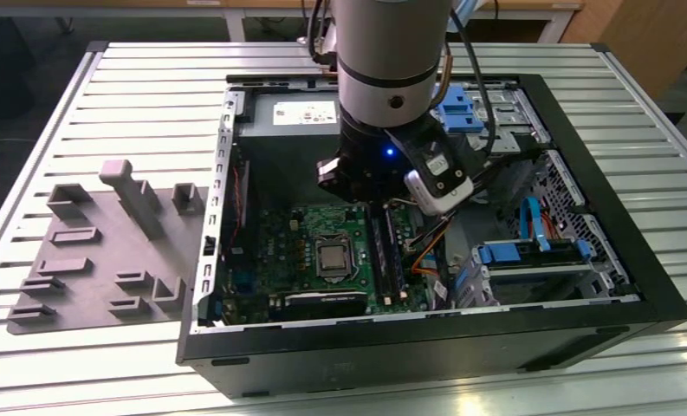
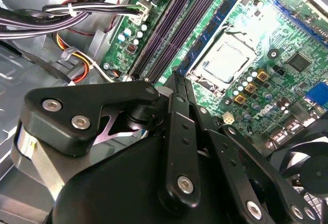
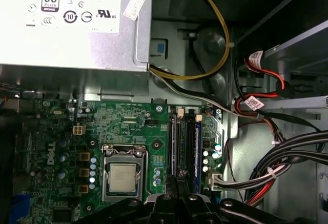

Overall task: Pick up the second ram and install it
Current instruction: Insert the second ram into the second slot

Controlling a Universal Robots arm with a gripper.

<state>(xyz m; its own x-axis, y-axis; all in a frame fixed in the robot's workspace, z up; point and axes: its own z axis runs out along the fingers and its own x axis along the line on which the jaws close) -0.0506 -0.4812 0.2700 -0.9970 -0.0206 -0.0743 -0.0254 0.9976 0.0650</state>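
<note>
Ram comes first here: what looks to be the second ram (image 3: 196, 142) is a long, narrow, dark blue stick standing edge-up in the bank of black memory slots (image 3: 177, 137), in the slot farthest from the processor, though I cannot tell for sure that it is fully seated. In the first wrist view the gripper (image 3: 179, 179) sits right at the near end of those slots, just beside the stick's end; I cannot tell whether it touches it. In the second wrist view the gripper (image 2: 177, 80) has its two black fingers drawn together at the tips, closed, just above the end of the slot bank (image 2: 169, 34), and I cannot tell whether anything thin is pinched between them. The slots lie on the green motherboard (image 3: 128, 126), with the silver-capped processor (image 3: 123, 178) in its socket just beside them. Beyond the board's far edge is the grey power supply (image 3: 66, 24), and bundles of black, yellow and red cables (image 3: 287, 152) run along the slots' other side. In the exterior view the arm (image 1: 390, 69) reaches down into the open black computer case (image 1: 620, 286), over the motherboard (image 1: 285, 251); blue drive brackets (image 1: 516, 253) sit toward the exterior view's right. The case lies on a slatted metal table (image 1: 146, 87), and a grey moulded fixture (image 1: 100, 243) rests on the table at the exterior view's left, well apart from the arm.
</note>
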